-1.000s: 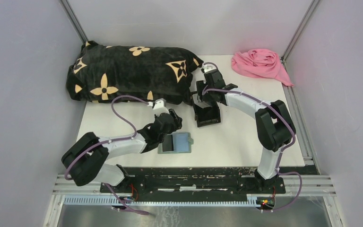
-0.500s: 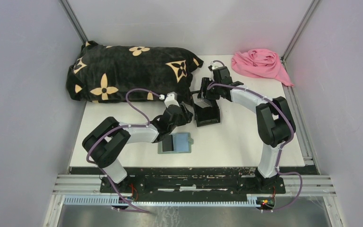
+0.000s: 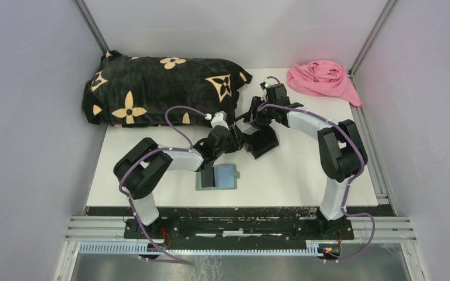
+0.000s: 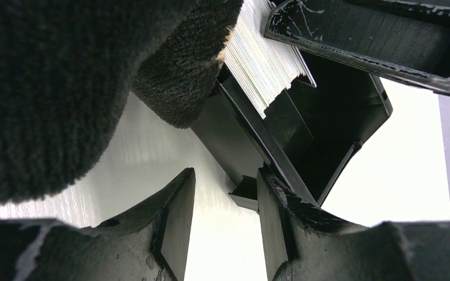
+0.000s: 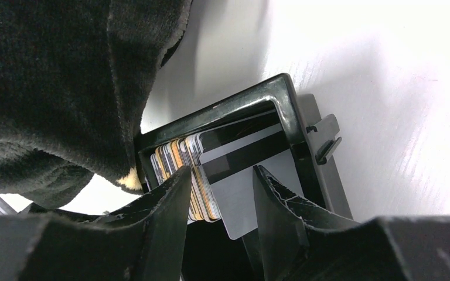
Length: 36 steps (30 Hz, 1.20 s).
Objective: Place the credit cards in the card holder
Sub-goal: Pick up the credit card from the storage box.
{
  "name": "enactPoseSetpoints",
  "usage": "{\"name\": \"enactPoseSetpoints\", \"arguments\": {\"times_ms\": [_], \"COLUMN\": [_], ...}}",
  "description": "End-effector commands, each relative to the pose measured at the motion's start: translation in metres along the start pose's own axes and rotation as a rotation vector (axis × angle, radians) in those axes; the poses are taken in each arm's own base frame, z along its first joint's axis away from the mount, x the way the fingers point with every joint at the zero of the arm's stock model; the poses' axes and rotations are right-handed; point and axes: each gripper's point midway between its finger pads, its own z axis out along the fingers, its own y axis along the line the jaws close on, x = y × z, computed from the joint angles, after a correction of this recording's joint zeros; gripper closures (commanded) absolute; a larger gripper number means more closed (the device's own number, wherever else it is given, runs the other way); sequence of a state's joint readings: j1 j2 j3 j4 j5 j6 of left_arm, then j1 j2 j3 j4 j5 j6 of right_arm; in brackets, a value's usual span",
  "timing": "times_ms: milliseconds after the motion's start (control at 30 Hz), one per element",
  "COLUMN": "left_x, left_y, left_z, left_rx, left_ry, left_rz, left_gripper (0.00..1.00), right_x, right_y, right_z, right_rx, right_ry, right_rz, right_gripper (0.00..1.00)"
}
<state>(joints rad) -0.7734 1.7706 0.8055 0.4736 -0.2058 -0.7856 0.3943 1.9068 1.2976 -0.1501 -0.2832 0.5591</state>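
The sage-green card holder (image 3: 225, 176) lies open on the white table near the front, away from both grippers. The credit cards (image 5: 190, 170) stand as a stack inside a black open-topped box (image 3: 264, 143), with a grey card with a black stripe (image 5: 252, 181) at the front. They also show in the left wrist view (image 4: 263, 58). My right gripper (image 3: 256, 120) is open above the box, and its fingers (image 5: 170, 199) straddle the cards. My left gripper (image 3: 241, 140) is open at the box's left side. Its right finger (image 4: 275, 211) is against the box wall (image 4: 328, 117).
A black plush pillow with tan flowers (image 3: 158, 93) lies across the back left, its edge touching the box and hanging over both wrist views (image 5: 53, 88). A pink cloth (image 3: 322, 79) sits at the back right corner. Grey walls stand on both sides.
My left arm has reached right and forward from beside the card holder to the box's left side. The box has turned askew. My right gripper turned almost in place above it.
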Motion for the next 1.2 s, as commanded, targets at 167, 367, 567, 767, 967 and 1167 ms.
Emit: {"name": "enactPoseSetpoints", "arguments": {"times_ms": [167, 367, 567, 767, 967, 1167], "left_x": [-0.023, -0.03, -0.027, -0.024, -0.027, -0.029], "left_y": [-0.02, -0.015, -0.009, -0.001, 0.007, 0.016], "left_z": [0.009, 0.011, 0.012, 0.012, 0.016, 0.024], "left_rx": [0.056, 0.039, 0.023, 0.005, -0.021, -0.058], "left_ry": [-0.055, -0.065, -0.053, -0.05, -0.055, -0.044], "left_rz": [0.036, 0.031, 0.034, 0.033, 0.029, 0.025], "left_gripper": [0.5, 0.49, 0.49, 0.49, 0.49, 0.49], "right_x": [-0.013, -0.008, -0.005, -0.022, -0.03, -0.033], "right_y": [0.037, 0.035, 0.021, 0.02, 0.018, 0.021], "right_z": [-0.031, -0.035, -0.036, -0.048, -0.055, -0.059], "right_rx": [-0.083, -0.057, 0.005, 0.042, 0.077, 0.07], "right_ry": [-0.045, -0.029, -0.036, -0.075, -0.088, -0.095], "right_rz": [-0.028, -0.055, -0.105, -0.2, -0.245, -0.264], "right_gripper": [0.55, 0.6, 0.52, 0.4, 0.38, 0.38]}}
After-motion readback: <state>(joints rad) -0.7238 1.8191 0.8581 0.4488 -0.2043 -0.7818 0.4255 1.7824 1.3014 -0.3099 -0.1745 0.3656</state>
